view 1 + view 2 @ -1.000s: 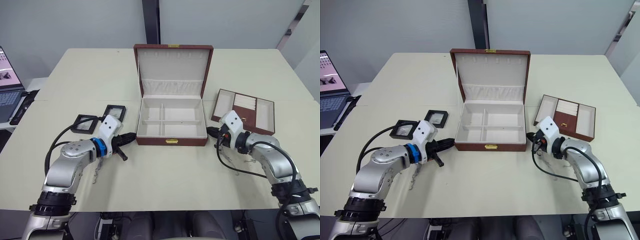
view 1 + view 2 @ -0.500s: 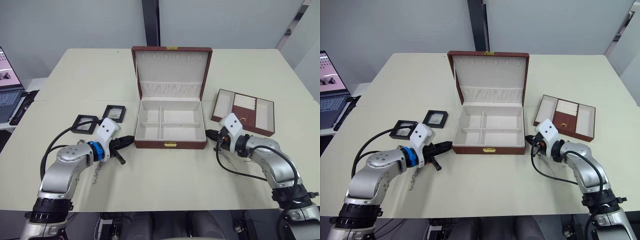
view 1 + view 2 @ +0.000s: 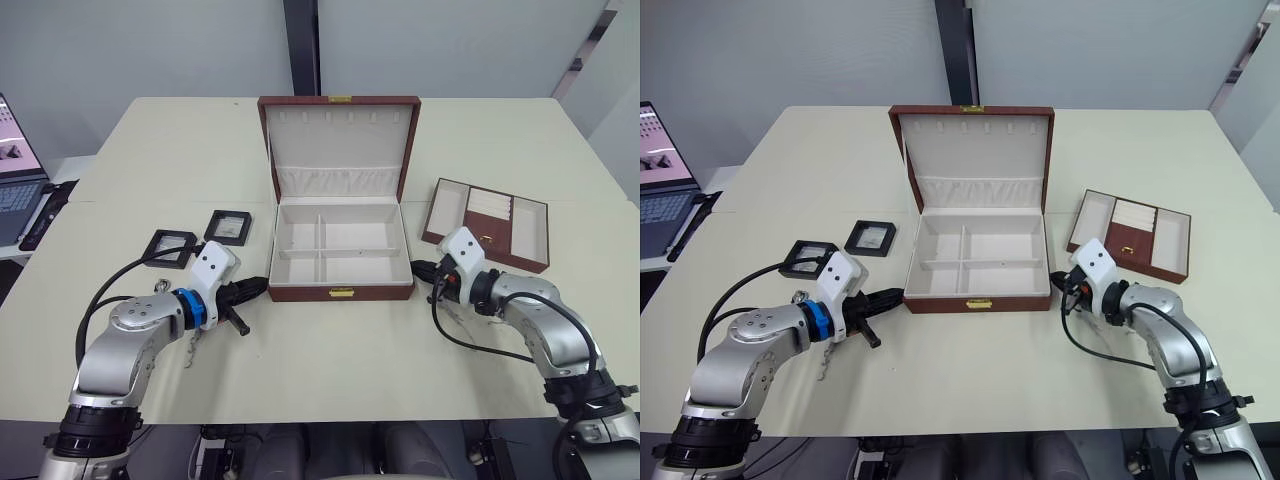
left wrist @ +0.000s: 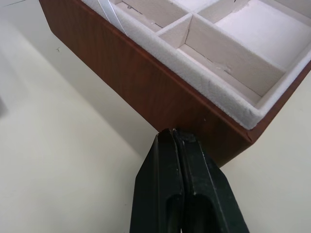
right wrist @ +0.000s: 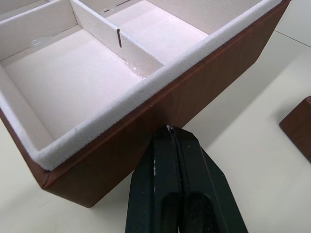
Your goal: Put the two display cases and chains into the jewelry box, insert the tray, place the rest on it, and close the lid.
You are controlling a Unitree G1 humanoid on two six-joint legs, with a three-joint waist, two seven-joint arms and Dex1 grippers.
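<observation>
The brown jewelry box [image 3: 340, 291] stands open mid-table, its lid [image 3: 339, 140] upright and its white compartments empty. Two black display cases [image 3: 171, 247] [image 3: 228, 226] lie to its left. A thin chain [image 3: 195, 345] lies on the table beside my left forearm. The brown tray [image 3: 487, 223] rests to the box's right. My left gripper [image 3: 262, 284] is shut, with its tips against the box's front left corner [image 4: 243, 136]. Shut as well, my right gripper [image 3: 418, 268] has its tips against the box's right wall [image 5: 146, 121].
A laptop [image 3: 18, 190] sits on a side table at the far left. Black cables loop over the table beside both forearms. Open table surface lies in front of the box and behind its lid.
The box has slid and turned slightly to the left, with both shut grippers staying at its two front corners. The display cases and tray have kept their places.
</observation>
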